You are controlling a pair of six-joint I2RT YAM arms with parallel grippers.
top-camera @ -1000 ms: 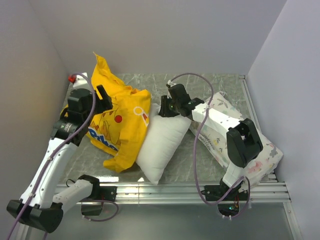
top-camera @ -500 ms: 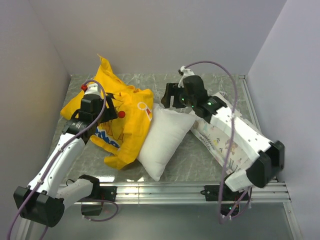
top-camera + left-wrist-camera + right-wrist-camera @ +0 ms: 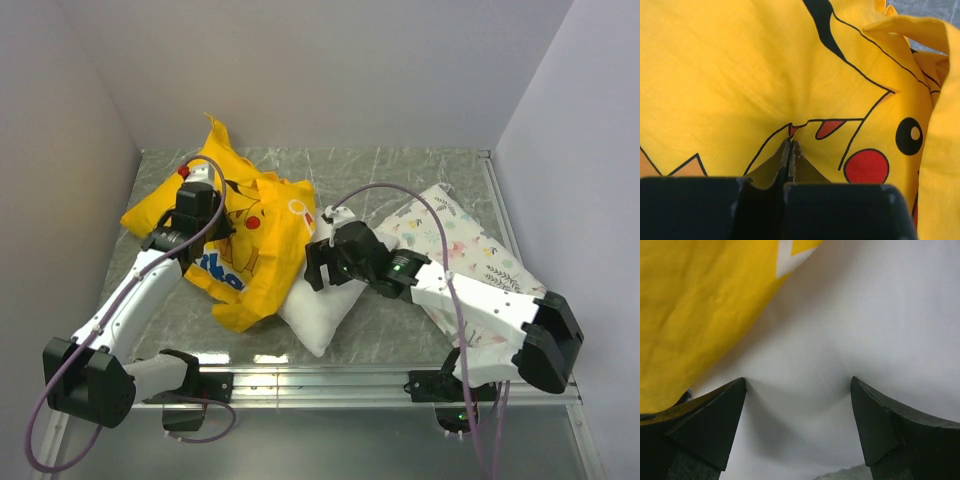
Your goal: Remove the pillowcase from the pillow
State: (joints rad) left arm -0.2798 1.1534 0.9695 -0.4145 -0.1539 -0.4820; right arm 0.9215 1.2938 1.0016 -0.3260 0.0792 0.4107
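The pillowcase (image 3: pixel 245 240) lies left of centre on the tabletop (image 3: pixel 400 170), its right edge draped over the pillow (image 3: pixel 325 310) at mid-frame. Whether the pillow's upper end sits inside it is unclear. A second pillow (image 3: pixel 470 245) lies at right, just beside the first.

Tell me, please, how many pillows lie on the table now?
2. The plain white pillow lies in the middle, its left edge under the yellow pillowcase. The printed pillow lies to its right. Another could be hidden under the fabric.
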